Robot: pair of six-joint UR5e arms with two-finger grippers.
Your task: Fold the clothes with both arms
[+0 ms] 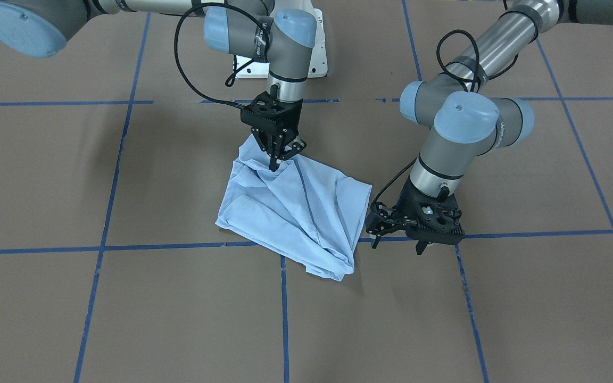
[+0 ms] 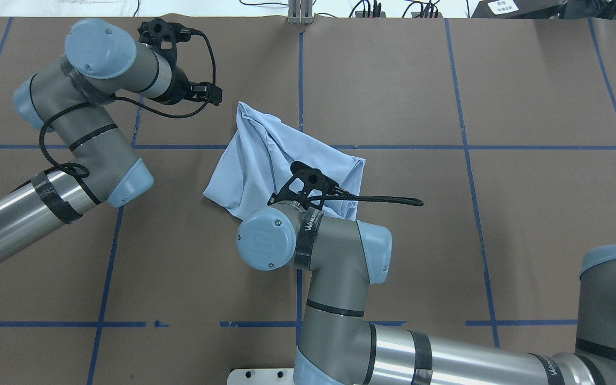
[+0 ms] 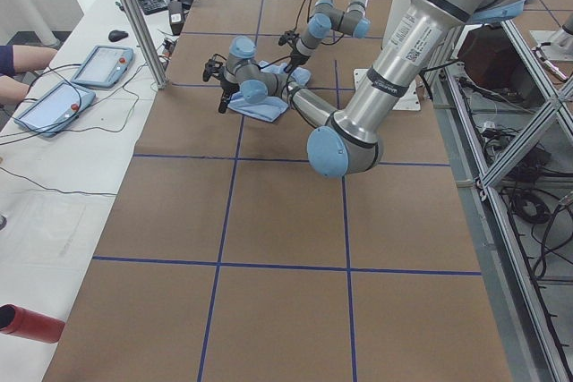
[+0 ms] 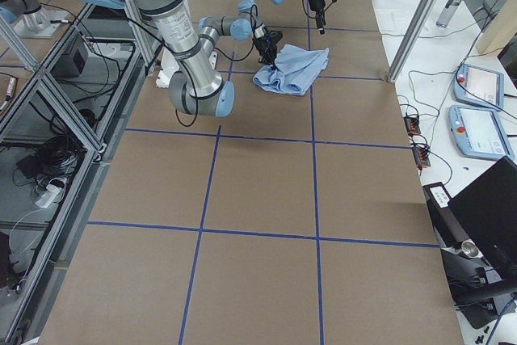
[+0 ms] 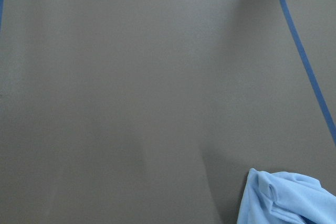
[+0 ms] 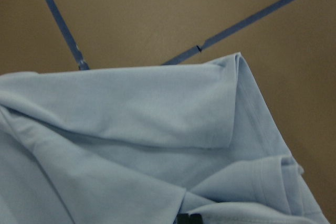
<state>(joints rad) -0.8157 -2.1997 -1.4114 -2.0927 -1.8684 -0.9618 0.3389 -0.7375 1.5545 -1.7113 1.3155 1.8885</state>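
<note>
The brown-covered table (image 1: 524, 319) shows in every view, marked into squares by blue tape lines (image 1: 285, 319). 2 grey arms with pale blue joint caps reach over it. The right arm (image 2: 340, 278) bends over the middle, and the left arm (image 2: 89, 144) comes in from the robot's left.

1 pale blue T-shirt (image 1: 290, 213) lies near the middle of the table in a loose, creased heap of overlapping layers. It covers a crossing of 2 tape lines. No print or collar shows.

The right gripper (image 1: 280, 159) points down onto the edge of the shirt nearest the robot. Its jaws look drawn together on a pinch of cloth, and creases run towards that spot.

The left gripper (image 1: 398, 246) sits just beside the shirt's edge on the robot's left, apart from the cloth. Its jaws stand spread with nothing between them. The left wrist view catches only 1 corner of the shirt.

A small dark patch at the bottom of the right wrist view is too cropped to identify.
</note>
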